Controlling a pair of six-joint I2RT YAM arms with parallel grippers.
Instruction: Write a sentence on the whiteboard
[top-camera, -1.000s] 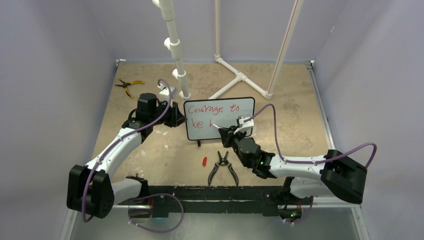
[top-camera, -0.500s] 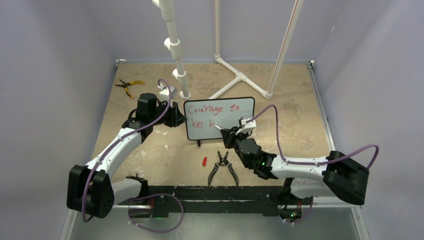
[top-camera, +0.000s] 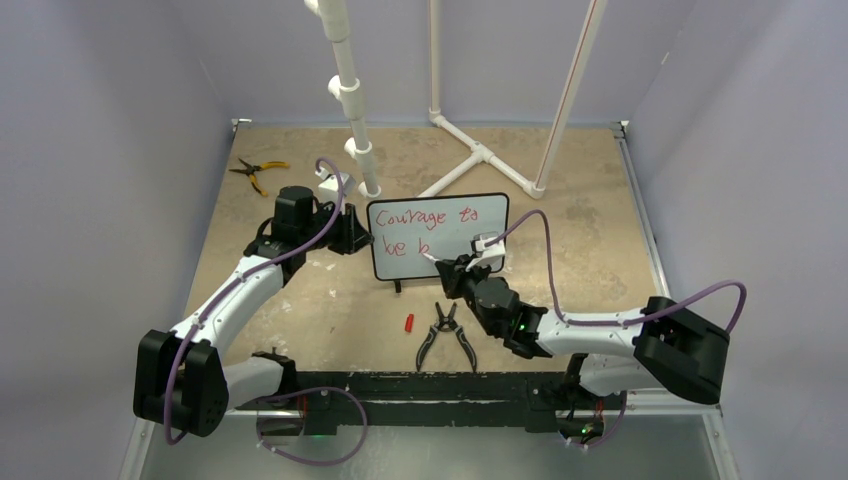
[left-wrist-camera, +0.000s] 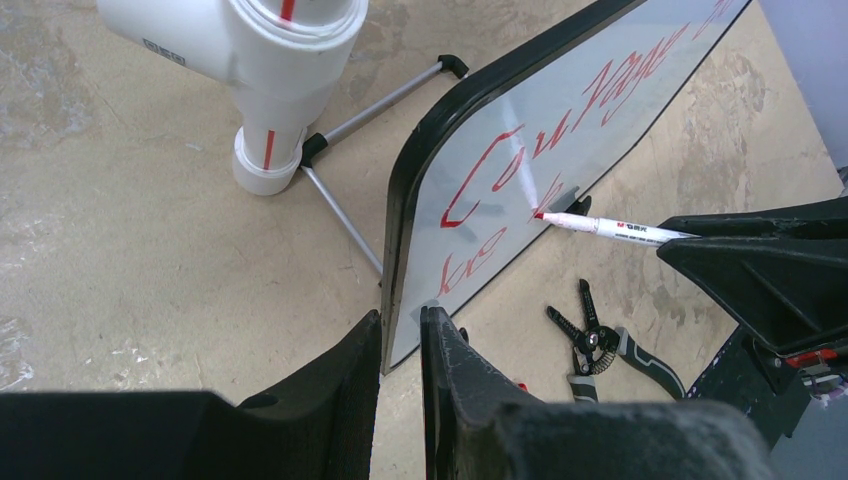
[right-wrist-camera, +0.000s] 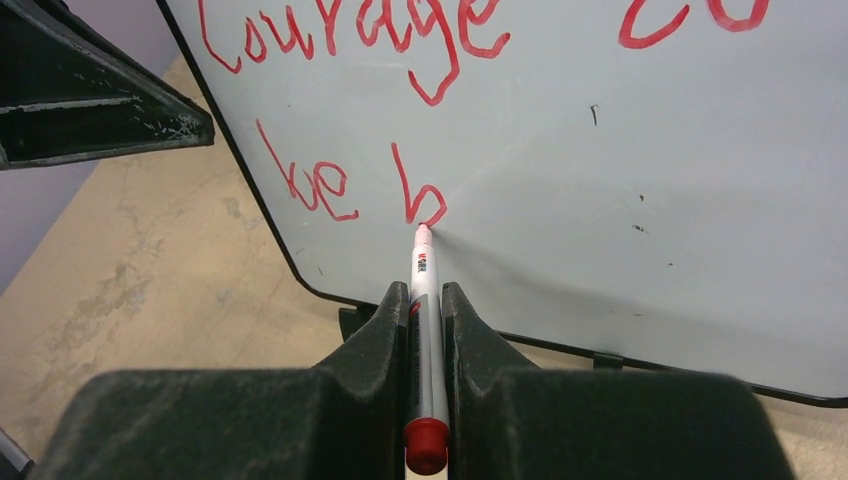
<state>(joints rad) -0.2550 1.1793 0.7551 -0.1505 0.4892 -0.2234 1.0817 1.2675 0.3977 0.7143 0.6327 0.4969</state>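
We are partway through the second line. The whiteboard (top-camera: 440, 228) stands upright on the counter (top-camera: 320, 300), directly ahead of the right fingers (right-wrist-camera: 385, 330). Its left edge is caught between the left fingers (left-wrist-camera: 442, 350), which are nearly pressed together and pinch the black frame about halfway up. The right fingers pinch the marker (right-wrist-camera: 423, 280) along its barrel, with the red tail end toward the wrist. The nib is beyond their tips and touches the white surface at the foot of the "b" (right-wrist-camera: 412, 195). The sentence (top-camera: 420, 216) now reads "Courage to" above and "be b" below, so we judge the next stroke to be an "o" a little to the right of where the nib rests. To do it well, we would press lightly and evenly, because the board has only small feet and a hard push away from the right fingers could rock or slide it. The left fingers should hold firm and not twist the frame. We would make the new letter as tall as the bowl of the "b" and hold the baseline level with "be". There is plenty of bare surface to the right of the nib, so the rest of the word can be spaced out without crowding. We would lift the nib cleanly between letters to avoid dragging a stray red line.
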